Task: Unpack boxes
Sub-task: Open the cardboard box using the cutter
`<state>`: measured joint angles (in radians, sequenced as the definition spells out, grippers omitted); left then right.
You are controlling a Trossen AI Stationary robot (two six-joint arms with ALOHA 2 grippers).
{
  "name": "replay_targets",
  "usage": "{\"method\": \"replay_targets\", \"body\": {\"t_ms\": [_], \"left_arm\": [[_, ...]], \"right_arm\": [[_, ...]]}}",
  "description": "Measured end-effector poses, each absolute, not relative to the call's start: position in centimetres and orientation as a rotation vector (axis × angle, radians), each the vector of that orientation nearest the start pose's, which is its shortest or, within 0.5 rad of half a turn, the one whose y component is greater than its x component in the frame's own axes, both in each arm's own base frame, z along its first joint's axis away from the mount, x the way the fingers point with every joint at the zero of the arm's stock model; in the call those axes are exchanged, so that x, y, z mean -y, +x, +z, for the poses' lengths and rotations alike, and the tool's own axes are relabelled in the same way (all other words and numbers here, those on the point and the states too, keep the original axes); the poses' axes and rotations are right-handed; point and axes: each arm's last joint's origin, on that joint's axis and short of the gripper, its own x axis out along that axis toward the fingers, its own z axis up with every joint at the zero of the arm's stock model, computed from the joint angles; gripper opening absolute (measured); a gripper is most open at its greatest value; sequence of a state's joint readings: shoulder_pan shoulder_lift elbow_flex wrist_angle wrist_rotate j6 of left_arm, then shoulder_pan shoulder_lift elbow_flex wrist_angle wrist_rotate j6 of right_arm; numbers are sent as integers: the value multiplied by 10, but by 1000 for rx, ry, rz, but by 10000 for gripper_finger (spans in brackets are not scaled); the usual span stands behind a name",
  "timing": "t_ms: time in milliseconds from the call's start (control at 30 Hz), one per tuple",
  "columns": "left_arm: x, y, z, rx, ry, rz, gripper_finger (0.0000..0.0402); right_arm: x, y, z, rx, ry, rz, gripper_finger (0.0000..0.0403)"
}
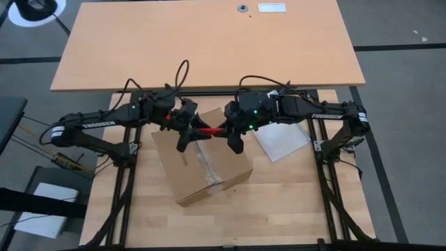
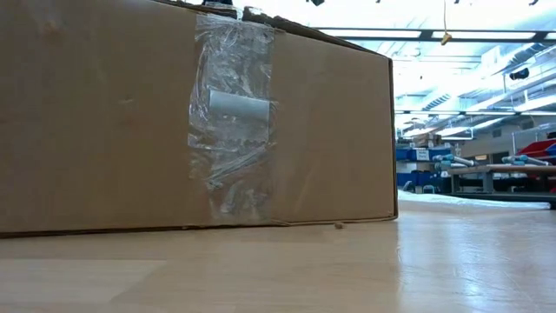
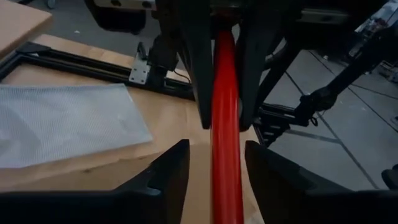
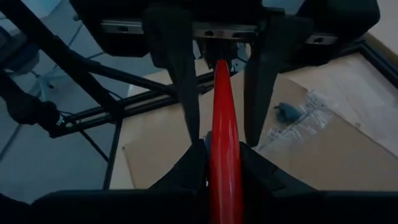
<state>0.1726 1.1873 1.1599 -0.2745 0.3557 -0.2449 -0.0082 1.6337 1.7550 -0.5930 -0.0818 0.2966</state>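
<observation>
A red rod [image 1: 207, 131] is being pinched by the right gripper [image 1: 221, 130] above the carton [image 1: 202, 164]; the left gripper [image 1: 189, 127], spread, should be closed squarely before release.

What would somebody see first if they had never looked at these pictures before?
The red stick jumps out: it hangs above the box in the middle of the table, between the two claws. The right claw is shut on one end, and the left claw has its fingers around the other end, gaps showing on both sides. Next comes the big brown box itself, with shiny tape down its side.
</observation>
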Motion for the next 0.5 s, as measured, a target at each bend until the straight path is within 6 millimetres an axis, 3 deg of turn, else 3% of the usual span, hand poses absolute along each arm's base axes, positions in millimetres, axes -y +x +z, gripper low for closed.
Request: {"method": "replay_targets", "body": {"t_ms": [300,400,500], "left_arm": [[-34,254,380,-261,-318,-159,53],[-35,253,379,-276,-305,-160,51],[-35,253,380,-265,-314,-164,51]], "right_arm": [[1,359,413,-467,318,6,57],[1,360,414,-459,332,10,58],[1,360,415,-442,326,20,101]]}}
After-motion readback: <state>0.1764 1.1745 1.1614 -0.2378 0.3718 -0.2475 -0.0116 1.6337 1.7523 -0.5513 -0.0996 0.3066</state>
